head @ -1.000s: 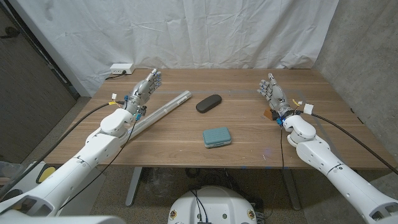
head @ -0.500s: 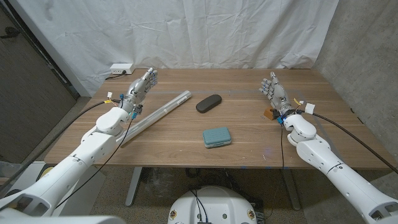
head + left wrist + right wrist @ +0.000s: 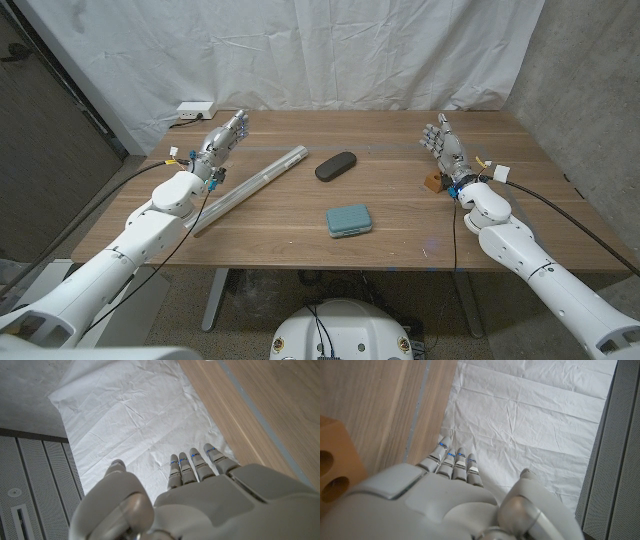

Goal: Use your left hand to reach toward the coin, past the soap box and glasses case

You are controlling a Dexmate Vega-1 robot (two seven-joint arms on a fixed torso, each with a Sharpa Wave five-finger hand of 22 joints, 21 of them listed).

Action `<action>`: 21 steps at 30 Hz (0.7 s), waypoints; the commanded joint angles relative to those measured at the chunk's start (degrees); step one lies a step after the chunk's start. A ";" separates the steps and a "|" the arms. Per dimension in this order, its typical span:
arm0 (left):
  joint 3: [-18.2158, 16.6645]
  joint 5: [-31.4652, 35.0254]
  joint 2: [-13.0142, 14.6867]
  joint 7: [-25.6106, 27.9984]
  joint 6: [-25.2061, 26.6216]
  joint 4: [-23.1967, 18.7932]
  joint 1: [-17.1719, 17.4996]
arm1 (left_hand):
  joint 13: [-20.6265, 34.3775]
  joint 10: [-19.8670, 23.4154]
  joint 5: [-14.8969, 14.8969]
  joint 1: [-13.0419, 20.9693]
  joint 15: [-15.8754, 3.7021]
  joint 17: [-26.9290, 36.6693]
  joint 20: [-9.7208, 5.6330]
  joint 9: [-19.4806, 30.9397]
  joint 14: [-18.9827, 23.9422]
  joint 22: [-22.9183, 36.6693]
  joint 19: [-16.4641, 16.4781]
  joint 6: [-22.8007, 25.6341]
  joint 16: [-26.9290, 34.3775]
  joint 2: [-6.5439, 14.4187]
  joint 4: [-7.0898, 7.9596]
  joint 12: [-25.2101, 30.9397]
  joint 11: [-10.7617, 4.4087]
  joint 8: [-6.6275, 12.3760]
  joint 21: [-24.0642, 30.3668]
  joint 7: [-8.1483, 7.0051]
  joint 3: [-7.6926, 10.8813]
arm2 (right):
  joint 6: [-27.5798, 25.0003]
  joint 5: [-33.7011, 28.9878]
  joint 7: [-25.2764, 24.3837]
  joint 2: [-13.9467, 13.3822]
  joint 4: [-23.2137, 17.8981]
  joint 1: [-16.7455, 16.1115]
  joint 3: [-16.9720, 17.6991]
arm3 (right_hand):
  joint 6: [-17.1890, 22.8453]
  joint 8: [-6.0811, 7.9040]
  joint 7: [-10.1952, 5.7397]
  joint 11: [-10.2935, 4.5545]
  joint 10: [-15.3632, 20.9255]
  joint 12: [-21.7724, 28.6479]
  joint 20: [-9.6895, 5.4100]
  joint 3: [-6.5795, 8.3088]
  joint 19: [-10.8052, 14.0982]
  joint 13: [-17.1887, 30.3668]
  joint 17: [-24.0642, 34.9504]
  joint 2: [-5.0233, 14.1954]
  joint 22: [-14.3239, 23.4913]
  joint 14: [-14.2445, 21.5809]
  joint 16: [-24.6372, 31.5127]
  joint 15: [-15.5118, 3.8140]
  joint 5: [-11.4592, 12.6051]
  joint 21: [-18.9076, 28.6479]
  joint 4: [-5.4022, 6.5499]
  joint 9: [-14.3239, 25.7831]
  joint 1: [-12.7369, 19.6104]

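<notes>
A teal soap box (image 3: 349,220) lies near the table's middle, toward the front. Behind it lies a dark oval glasses case (image 3: 336,165). My left hand (image 3: 222,137) hovers over the table's back left part, well to the left of both, fingers stretched out and apart, holding nothing. In the left wrist view the left hand (image 3: 200,495) points its fingers (image 3: 191,462) at the white curtain. My right hand (image 3: 445,145) stands at the right side, fingers pointing level toward the curtain and empty; the right wrist view shows this right hand (image 3: 445,500) too.
A long grey bar (image 3: 250,187) lies slanted between my left hand and the glasses case. A small wooden block (image 3: 434,183) with holes (image 3: 332,467) sits beside my right hand. A white power strip (image 3: 196,108) lies at the back left corner.
My left hand has drifted a little to the left, away from the grey bar. My right hand has shifted slightly right and back. The objects have not moved.
</notes>
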 commanded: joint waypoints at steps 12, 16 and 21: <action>-0.44 6.00 2.91 7.41 4.23 -4.30 2.20 | 0.23 0.91 0.48 1.72 -0.59 0.16 -2.81 0.18 0.78 0.30 0.77 0.91 -0.01 0.57 -0.71 -0.19 -0.65 -0.19 -0.02 -0.60 0.48 | -0.30 0.04 -1.25 -0.67 -1.62 -1.48 0.82 | 0.62 0.47 -0.08 0.00 0.56 -0.14 0.10 -0.26 0.51 0.28 0.25 0.19 0.09 0.26 0.18 0.27 0.41 -0.41 -0.14 0.14 0.18; -0.53 6.90 4.18 7.71 5.78 -5.31 2.60 | 0.23 1.00 0.52 1.93 -0.73 0.16 -2.90 0.18 0.93 0.30 0.87 1.01 -0.02 0.69 -0.79 -0.24 -0.81 -0.23 -0.05 -0.71 0.54 | -0.32 0.08 -1.37 -0.58 -1.80 -1.59 0.84 | 0.61 0.46 -0.11 0.03 0.60 -0.14 0.13 -0.29 0.56 0.28 0.25 0.20 0.09 0.30 0.19 0.30 0.41 -0.49 -0.15 0.14 0.17; -0.81 7.43 4.82 8.25 6.74 -5.75 3.01 | 0.24 0.94 0.58 2.17 -0.85 0.16 -2.94 0.18 0.90 0.30 0.87 0.97 -0.13 0.72 -0.91 -0.36 -0.97 -0.34 -0.13 -0.71 0.56 | -0.69 -0.26 -2.10 -0.56 -2.15 -1.75 0.75 | 0.61 0.44 -0.13 -0.02 0.68 -0.13 0.11 -0.33 0.69 0.28 0.25 0.22 0.10 0.39 0.22 0.43 0.41 -0.60 -0.17 0.14 0.16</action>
